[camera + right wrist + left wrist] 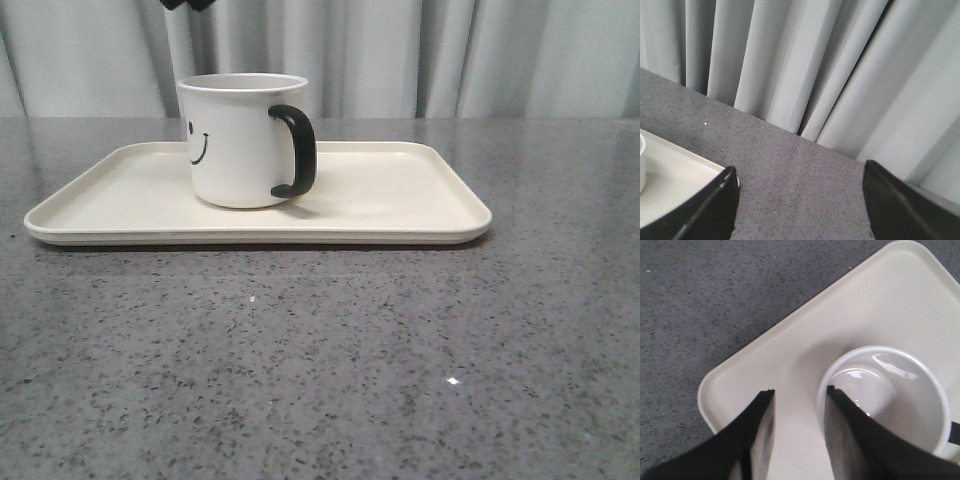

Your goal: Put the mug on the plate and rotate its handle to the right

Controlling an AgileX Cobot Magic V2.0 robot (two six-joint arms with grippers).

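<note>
Above mug [890,395], left jaws parted, empty

Showing glossy white ceramic on mug [235,140], shiny black handle [296,150], matt cream plate [400,200], polished speckled grey stone desk [320,360].

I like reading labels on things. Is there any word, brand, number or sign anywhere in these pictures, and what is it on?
No words, brands or numbers can be read in any view.
The only sign is a black smiley face, partly visible, printed on the side of the white mug, which stands on the plate.
</note>
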